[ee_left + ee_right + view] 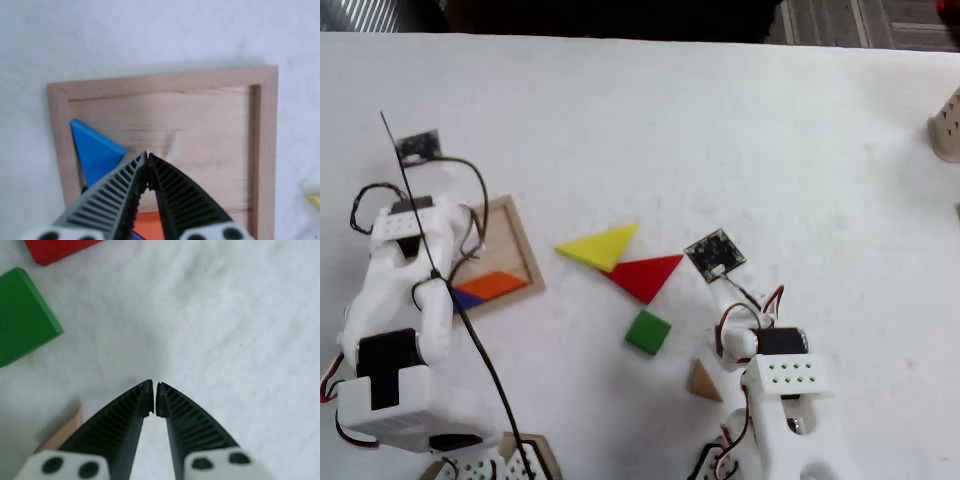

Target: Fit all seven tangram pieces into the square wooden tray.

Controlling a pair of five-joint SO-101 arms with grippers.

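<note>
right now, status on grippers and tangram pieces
Left gripper shut, empty, over tray. Right gripper shut, empty, by tan triangle. Blue piece, orange piece in tray; yellow triangle, red triangle, green square outside.

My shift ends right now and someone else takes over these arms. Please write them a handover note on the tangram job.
Left gripper: fingers shut, empty, above the wooden tray.
Right gripper: fingers shut, empty, over the table beside the tan triangle.
Done: the blue piece and the orange piece lie in the tray.
Left: the yellow triangle, red triangle, green square and tan triangle lie on the table outside the tray, waiting to be fitted.
</note>
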